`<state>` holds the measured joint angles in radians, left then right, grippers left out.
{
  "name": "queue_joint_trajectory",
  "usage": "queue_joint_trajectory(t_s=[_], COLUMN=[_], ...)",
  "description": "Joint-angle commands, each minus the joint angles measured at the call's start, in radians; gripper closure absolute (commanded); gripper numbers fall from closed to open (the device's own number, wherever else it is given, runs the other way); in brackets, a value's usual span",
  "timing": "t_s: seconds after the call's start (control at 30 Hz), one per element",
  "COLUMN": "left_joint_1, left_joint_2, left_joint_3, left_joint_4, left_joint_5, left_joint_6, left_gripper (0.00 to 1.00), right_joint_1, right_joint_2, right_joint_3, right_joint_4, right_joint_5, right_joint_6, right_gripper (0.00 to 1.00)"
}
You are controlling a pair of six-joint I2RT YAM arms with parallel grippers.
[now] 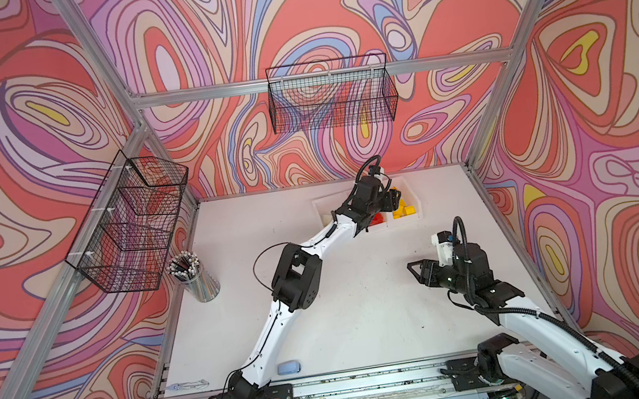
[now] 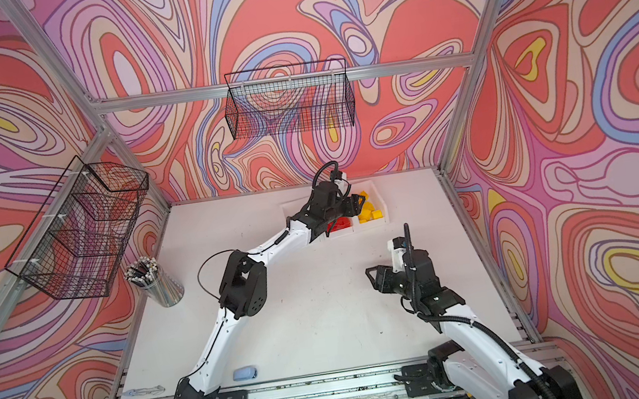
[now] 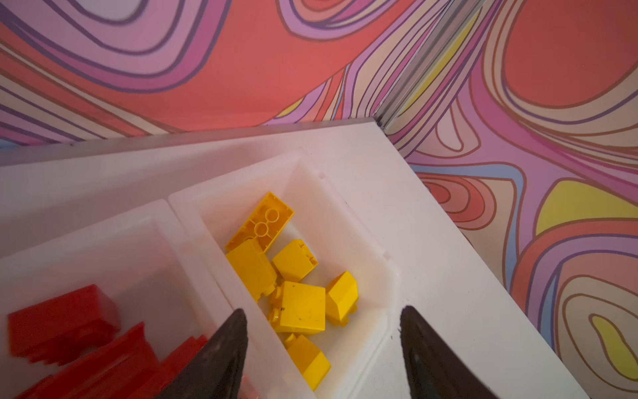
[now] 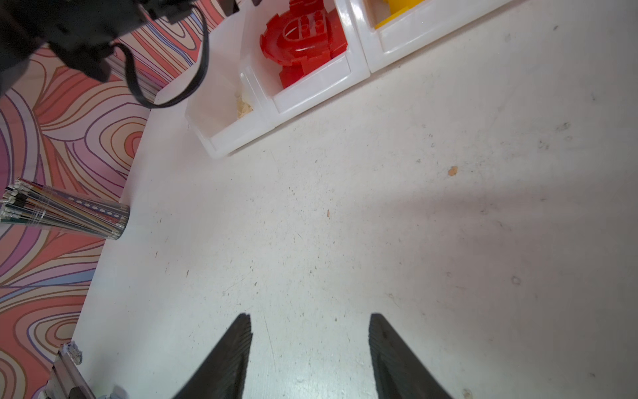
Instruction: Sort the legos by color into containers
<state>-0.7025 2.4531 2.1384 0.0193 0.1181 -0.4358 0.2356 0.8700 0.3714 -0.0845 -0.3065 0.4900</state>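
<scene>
The containers are three joined white bins at the back of the table. Several yellow legos lie in the end bin, and red legos fill the middle one. The right wrist view shows a large red arch piece in the middle bin and cream legos in the far bin. My left gripper hangs open over the yellow bin, holding nothing, and shows in both top views. My right gripper is open and empty above bare table.
A metal pencil cup stands at the table's left edge. A pale blue block lies near the front edge. Black wire baskets hang on the left wall and the back wall. My left arm's elbow spans the table's middle.
</scene>
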Motion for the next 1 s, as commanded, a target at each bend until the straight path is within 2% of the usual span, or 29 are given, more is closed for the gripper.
queue_joint_trajectory(t_s=[0.0,0.1,0.27,0.43,0.63,0.73,0.83,0.9,0.97], left_joint_1=[0.000,0.000,0.000,0.000,0.001,0.006,0.037,0.086,0.155], left_joint_2=[-0.206,-0.362,-0.652,-0.909,-1.208,-1.349,-1.481,-1.559,-1.620], left_joint_3=[-0.116,-0.264,-0.561,-0.755,-0.985,-1.106,-1.220,-1.280,-1.329], left_joint_4=[0.061,0.052,0.035,-0.168,-0.439,-0.555,-0.641,-0.677,-0.699], left_joint_5=[-0.032,-0.059,-0.119,-0.275,-0.469,-0.551,-0.611,-0.604,-0.578], left_joint_6=[0.063,0.086,0.118,0.138,0.102,0.080,0.053,0.036,0.004], left_gripper=[0.29,0.28,0.26,0.24,0.21,0.15,0.07,0.00,0.00], right_joint_1=[0.005,0.005,0.004,0.004,0.004,0.005,0.005,0.005,0.005], right_joint_2=[-0.050,-0.075,-0.035,0.031,0.045,0.065,0.079,0.081,0.071], right_joint_3=[-0.003,-0.015,0.006,0.097,0.163,0.172,0.148,0.117,0.072], right_joint_4=[-0.018,-0.017,0.021,0.000,-0.022,-0.027,0.017,0.070,0.160], right_joint_5=[0.033,0.078,0.086,0.154,0.319,0.387,0.435,0.471,0.507], right_joint_6=[-0.013,-0.009,0.011,-0.011,-0.046,-0.062,-0.086,-0.096,-0.131], right_gripper=[0.39,0.27,0.19,0.13,0.04,0.02,0.02,0.02,0.02])
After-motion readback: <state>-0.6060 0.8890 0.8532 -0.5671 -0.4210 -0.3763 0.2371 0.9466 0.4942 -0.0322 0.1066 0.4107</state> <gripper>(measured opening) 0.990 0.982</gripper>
